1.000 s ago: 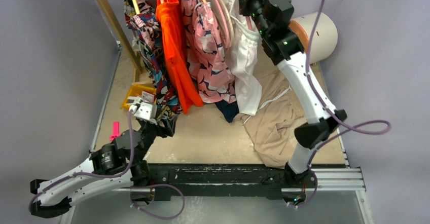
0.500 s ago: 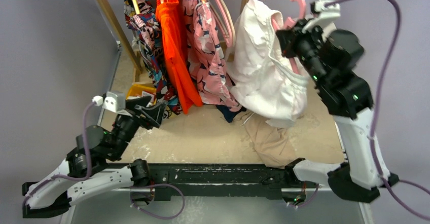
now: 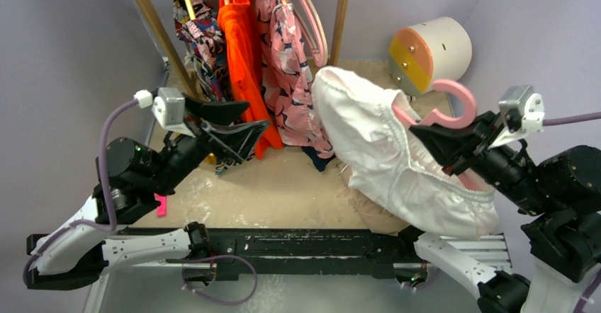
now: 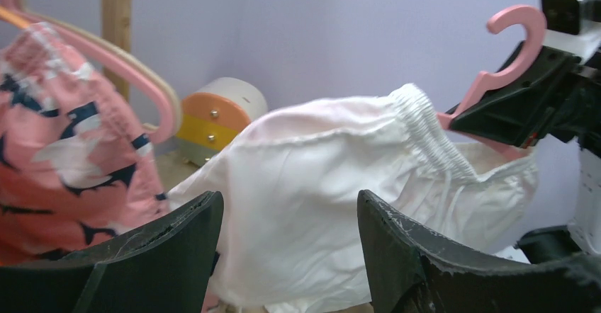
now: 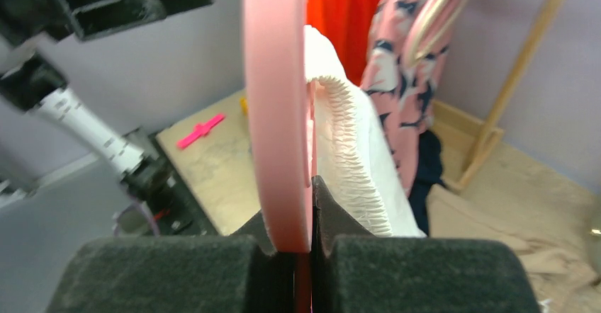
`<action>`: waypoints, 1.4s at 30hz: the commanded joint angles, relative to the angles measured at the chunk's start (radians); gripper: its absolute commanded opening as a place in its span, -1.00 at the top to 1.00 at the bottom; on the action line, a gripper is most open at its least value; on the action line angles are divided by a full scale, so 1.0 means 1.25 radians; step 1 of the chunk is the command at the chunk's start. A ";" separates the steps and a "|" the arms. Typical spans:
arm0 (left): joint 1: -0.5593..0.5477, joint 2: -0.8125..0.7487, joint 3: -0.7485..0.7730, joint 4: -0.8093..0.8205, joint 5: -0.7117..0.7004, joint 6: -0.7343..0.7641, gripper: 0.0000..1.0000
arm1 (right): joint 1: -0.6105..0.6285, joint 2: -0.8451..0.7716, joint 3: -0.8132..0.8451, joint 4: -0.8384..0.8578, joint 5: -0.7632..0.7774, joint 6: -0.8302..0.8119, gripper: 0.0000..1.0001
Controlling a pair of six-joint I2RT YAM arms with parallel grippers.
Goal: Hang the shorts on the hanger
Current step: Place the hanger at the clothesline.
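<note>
The white shorts (image 3: 383, 150) hang by their gathered elastic waistband from the pink hanger (image 3: 453, 104), held in the air above the table's right half. My right gripper (image 3: 425, 137) is shut on the hanger just below its loop hook. In the right wrist view the hanger (image 5: 276, 100) runs up from between the jaws of the gripper (image 5: 306, 185), with the shorts (image 5: 347, 136) draped to its right. My left gripper (image 3: 251, 118) stands open, left of the shorts and apart from them. In its own view the shorts (image 4: 319, 192) and hanger (image 4: 514, 44) lie beyond the open gripper (image 4: 287, 203).
A wooden rack (image 3: 340, 15) at the back carries a patterned garment (image 3: 202, 44), an orange one (image 3: 241, 51) and a pink navy-patterned one (image 3: 290, 79). A white drum with an orange-yellow face (image 3: 429, 51) sits back right. A tan garment (image 3: 375, 214) lies under the shorts.
My right arm has swung the hanger and shorts away from the rack, toward the front right. My left arm has risen and turned toward the shorts, jaws still open.
</note>
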State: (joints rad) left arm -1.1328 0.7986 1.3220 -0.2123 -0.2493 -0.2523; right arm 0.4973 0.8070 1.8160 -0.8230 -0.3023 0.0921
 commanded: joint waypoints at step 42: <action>-0.014 0.352 0.216 -0.027 0.118 0.016 -0.05 | 0.000 0.074 -0.092 0.071 -0.190 -0.041 1.00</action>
State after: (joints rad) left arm -1.1423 1.2354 1.5509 -0.2577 -0.0765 -0.2672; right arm 0.4973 0.9134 1.6863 -0.8173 -0.5198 0.0513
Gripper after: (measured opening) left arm 0.585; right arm 0.035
